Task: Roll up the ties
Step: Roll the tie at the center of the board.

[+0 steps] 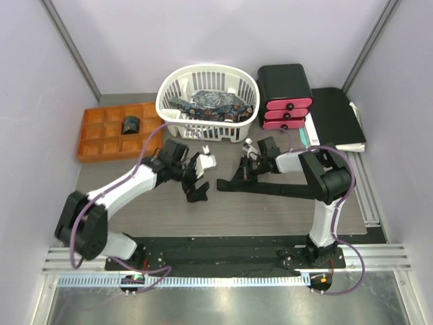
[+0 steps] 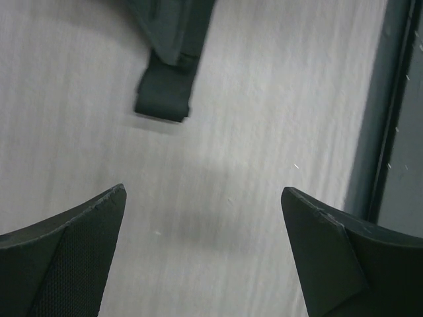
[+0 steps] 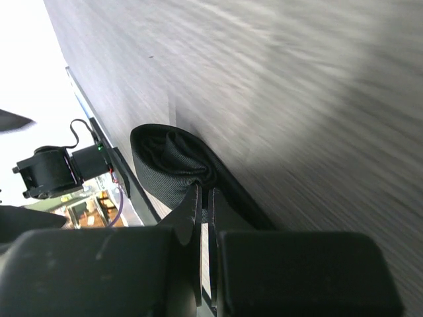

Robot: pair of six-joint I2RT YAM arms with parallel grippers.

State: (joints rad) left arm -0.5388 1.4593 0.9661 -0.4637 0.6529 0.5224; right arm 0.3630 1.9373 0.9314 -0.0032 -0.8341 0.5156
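Far to the left of the left gripper (image 1: 200, 179) and farther from the arm bases, an orange tray (image 1: 95, 143) is lying on the table (image 1: 135, 210). A rolled tie (image 1: 128, 124) is sitting in one of its compartments. The left gripper (image 2: 201, 195) is hanging over the bare table top with its fingers (image 2: 73, 257) spread wide, and it is holding nothing. The narrow end of the black tie (image 2: 165, 99) is lying flat a little ahead of its fingertips, not touching them.

Beyond both grippers and about between them, a white basket (image 1: 174, 88) is standing, and the patterned ties (image 1: 213, 103) are lying in it in a loose heap.

The right gripper (image 1: 246, 169) is pressing its fingers (image 3: 188, 211) together on the black tie (image 1: 270, 187). In the right wrist view a fold of the fabric (image 3: 165, 168) is bulging out as a small loop just ahead of the fingertips. The rest of this tie is stretching along the table under the right arm.

Beyond the right gripper and slightly to its right, a black box (image 1: 283, 81) with pink drawers is standing. A black folder (image 1: 335, 115) is lying just beside the box, on its right.
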